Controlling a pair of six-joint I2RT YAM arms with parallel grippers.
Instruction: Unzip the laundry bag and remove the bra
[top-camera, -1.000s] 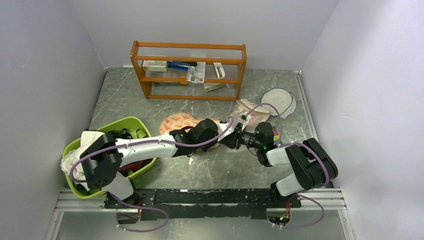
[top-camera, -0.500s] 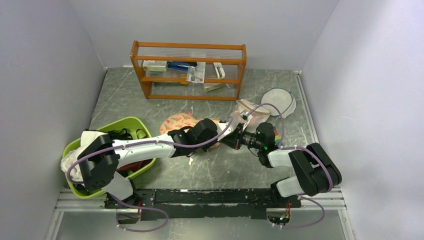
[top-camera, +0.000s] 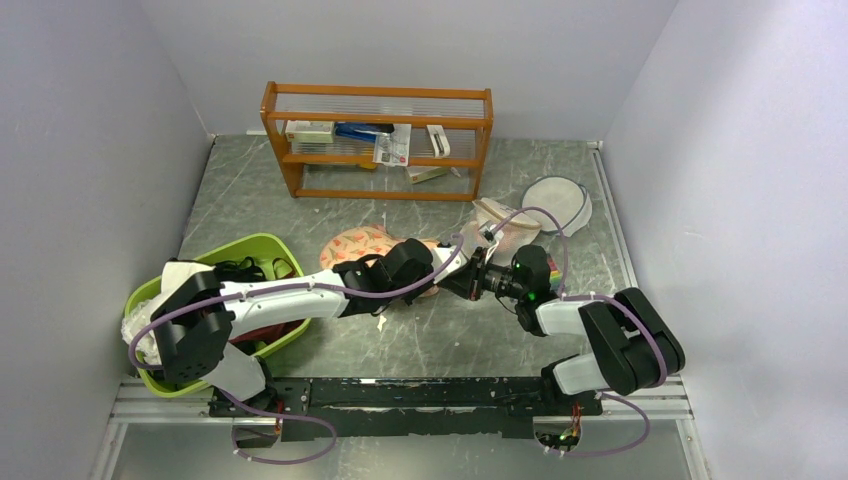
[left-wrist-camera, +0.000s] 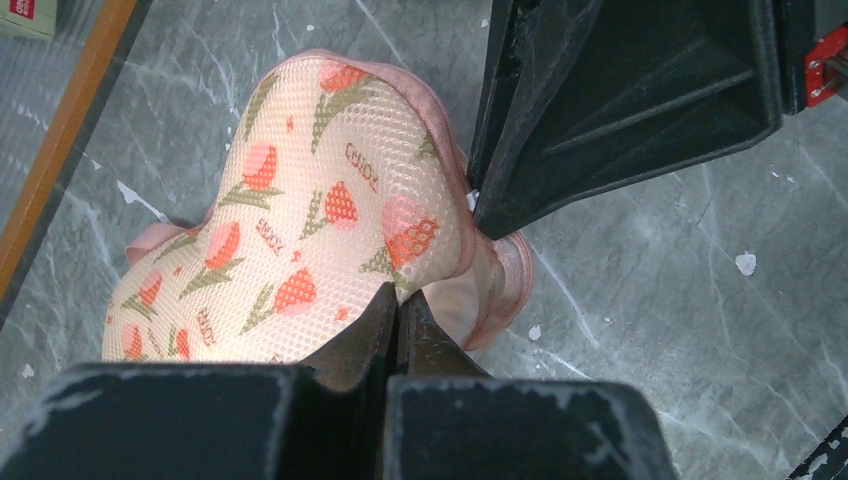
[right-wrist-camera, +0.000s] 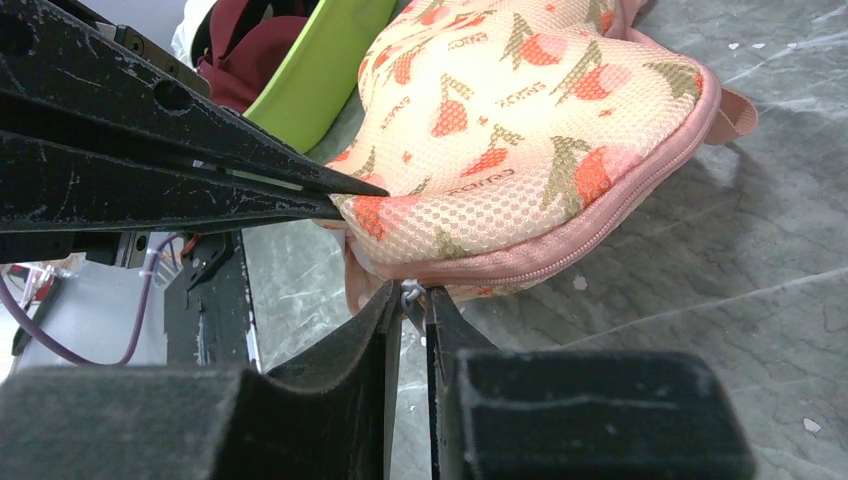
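Note:
The laundry bag (top-camera: 358, 243), peach with orange-red flowers, lies mid-table and also shows in the left wrist view (left-wrist-camera: 300, 220) and the right wrist view (right-wrist-camera: 520, 110). My left gripper (left-wrist-camera: 397, 300) is shut on the bag's mesh edge at its near end; it also shows from above (top-camera: 432, 278). My right gripper (right-wrist-camera: 412, 297) is shut on the small grey zip pull (right-wrist-camera: 408, 293) under the pink zipper, just right of the left one (top-camera: 463, 279). A pale surface shows in the open gap (left-wrist-camera: 455, 300); I cannot tell if it is the bra, which is otherwise hidden.
A wooden rack (top-camera: 380, 140) stands at the back. A green basket (top-camera: 250, 243) with a dark maroon garment (right-wrist-camera: 250, 50) sits at the left. A round white mesh disc (top-camera: 557, 203) and a small white mesh bag (top-camera: 505, 222) lie back right.
Both grippers keep their holds. The right arm has shifted slightly, its elbow moving right; the bag has barely moved.

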